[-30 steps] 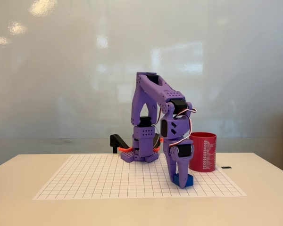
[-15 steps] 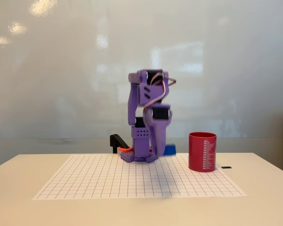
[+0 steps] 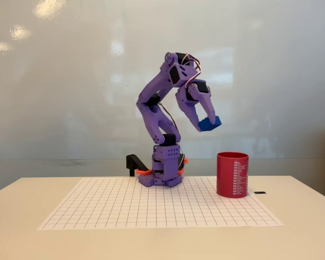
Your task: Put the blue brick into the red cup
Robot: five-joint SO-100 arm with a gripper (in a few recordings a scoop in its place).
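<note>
Jaws of my purple printed gripper [image 3: 206, 125] pinched the small blue plastic brick [image 3: 209, 124] tilted, high in the air, left of the dark red cylindrical cup [image 3: 232, 174] near the gridded paper sheet's [image 3: 114, 208] right edge. I judged that an early release would drop it short of the rim.

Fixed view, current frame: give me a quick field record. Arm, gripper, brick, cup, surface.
arm: purple, raised high above its base
gripper: shut on the blue brick, fingers pointing down and to the right
blue brick: held in the air, higher than the cup rim and left of the cup
red cup: upright on the right edge of the grid sheet, mouth open
grid sheet: white, flat on the table
task state: brick lifted, not yet in the cup
</note>
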